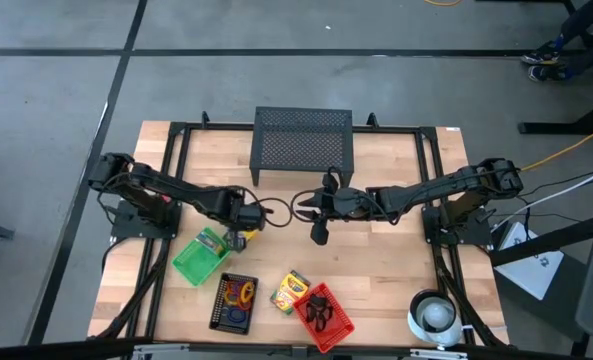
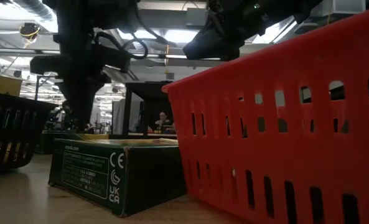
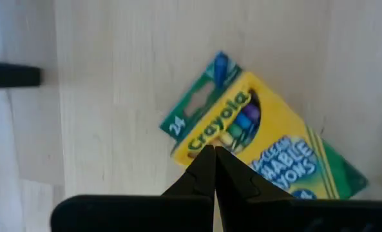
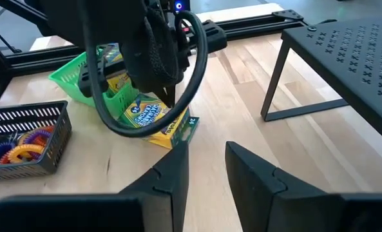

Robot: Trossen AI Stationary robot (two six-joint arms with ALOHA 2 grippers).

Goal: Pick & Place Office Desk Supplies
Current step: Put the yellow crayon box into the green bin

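A pale wooden counter carries the black mesh stand at upper centre. The left gripper, fingers shut and empty, hovers above a crayon box beside the green basket. The right gripper hangs at frame centre, fingers parted, holding nothing. Another crayon box lies lower centre, touching the red basket.
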